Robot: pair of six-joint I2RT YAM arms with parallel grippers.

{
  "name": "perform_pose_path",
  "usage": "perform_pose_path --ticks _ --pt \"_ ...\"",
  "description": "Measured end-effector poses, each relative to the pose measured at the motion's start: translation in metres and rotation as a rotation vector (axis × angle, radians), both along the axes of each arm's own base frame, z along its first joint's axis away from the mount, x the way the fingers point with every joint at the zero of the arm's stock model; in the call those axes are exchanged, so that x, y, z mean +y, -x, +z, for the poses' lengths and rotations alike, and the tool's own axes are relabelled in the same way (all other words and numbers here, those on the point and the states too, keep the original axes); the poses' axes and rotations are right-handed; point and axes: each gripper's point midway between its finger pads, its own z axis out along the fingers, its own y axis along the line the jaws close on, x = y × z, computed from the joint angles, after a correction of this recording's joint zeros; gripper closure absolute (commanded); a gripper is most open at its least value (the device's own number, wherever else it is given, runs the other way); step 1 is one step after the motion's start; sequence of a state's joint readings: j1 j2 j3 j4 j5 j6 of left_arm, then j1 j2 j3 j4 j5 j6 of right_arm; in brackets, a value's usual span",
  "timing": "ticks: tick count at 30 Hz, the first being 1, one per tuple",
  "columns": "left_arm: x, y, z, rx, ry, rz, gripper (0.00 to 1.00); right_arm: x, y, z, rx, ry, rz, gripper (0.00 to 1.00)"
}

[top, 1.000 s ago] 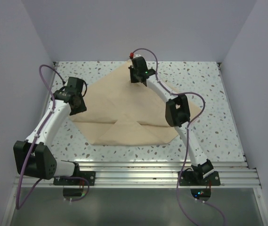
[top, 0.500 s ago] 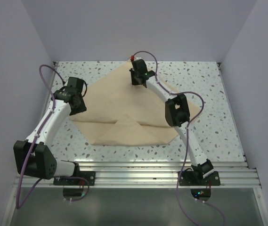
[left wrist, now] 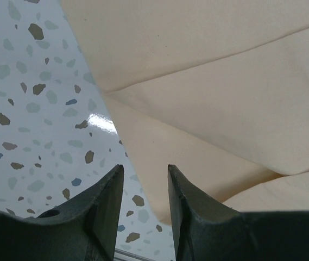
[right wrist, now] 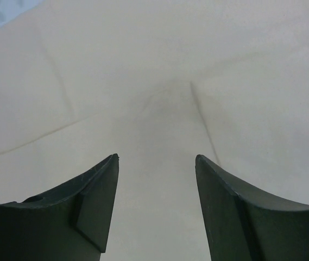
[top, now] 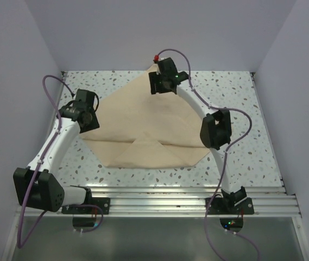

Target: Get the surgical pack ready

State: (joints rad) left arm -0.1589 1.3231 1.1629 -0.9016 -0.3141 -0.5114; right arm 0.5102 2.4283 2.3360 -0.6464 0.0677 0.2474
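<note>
The surgical pack (top: pixel 143 122) is a wide tan cloth lying spread on the speckled table, its near corner folded back into a triangular flap (top: pixel 143 147). My left gripper (top: pixel 89 122) hovers over the cloth's left edge. In the left wrist view this gripper (left wrist: pixel 143 168) is open, with nothing between its fingers and the cloth (left wrist: pixel 225 81) below and to the right. My right gripper (top: pixel 157 87) is above the cloth's far corner. In the right wrist view it (right wrist: pixel 157 157) is open and empty, and creased cloth (right wrist: pixel 159 65) fills the frame.
The speckled table (top: pixel 241 157) shows around the cloth on all sides. Pale walls close it in at the left, back and right. A metal rail (top: pixel 159 198) with the arm bases runs along the near edge.
My right gripper has opened from shut and let go of the cloth near its far corner. Its elbow has swung right. The left arm has barely moved.
</note>
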Motion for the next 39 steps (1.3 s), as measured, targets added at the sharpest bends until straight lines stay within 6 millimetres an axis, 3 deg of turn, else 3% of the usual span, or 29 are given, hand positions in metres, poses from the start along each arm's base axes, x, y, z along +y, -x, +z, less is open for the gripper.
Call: perform_pose_path --ticks 3,6,7,10,14,18,24,29,39 --pt "-0.002 0.001 0.008 -0.031 0.017 -0.008 0.58 0.008 0.037 0.048 0.009 -0.052 0.104 0.37" --pt "-0.005 0.002 0.012 -0.058 0.036 -0.017 0.58 0.027 0.100 0.086 0.037 -0.102 0.280 0.36" --pt "-0.006 0.003 0.013 -0.060 0.043 -0.021 0.58 0.034 0.117 0.090 0.049 -0.111 0.329 0.36" --pt "-0.009 0.006 0.011 -0.059 0.060 -0.030 0.58 0.056 0.174 0.086 0.122 -0.120 0.494 0.41" --pt "-0.012 0.007 0.010 -0.055 0.076 -0.039 0.58 0.070 0.221 0.043 0.266 -0.077 0.626 0.45" --pt "-0.014 0.007 0.010 -0.054 0.085 -0.045 0.58 0.061 0.233 0.001 0.381 -0.027 0.633 0.48" --pt "-0.016 0.007 0.010 -0.053 0.091 -0.049 0.58 0.054 0.226 -0.035 0.428 0.049 0.638 0.50" --pt "-0.016 0.007 0.010 -0.052 0.094 -0.050 0.58 0.051 0.224 -0.049 0.439 0.082 0.641 0.52" --pt "-0.016 0.007 0.009 -0.052 0.093 -0.050 0.58 0.057 0.210 -0.058 0.417 0.110 0.631 0.55"
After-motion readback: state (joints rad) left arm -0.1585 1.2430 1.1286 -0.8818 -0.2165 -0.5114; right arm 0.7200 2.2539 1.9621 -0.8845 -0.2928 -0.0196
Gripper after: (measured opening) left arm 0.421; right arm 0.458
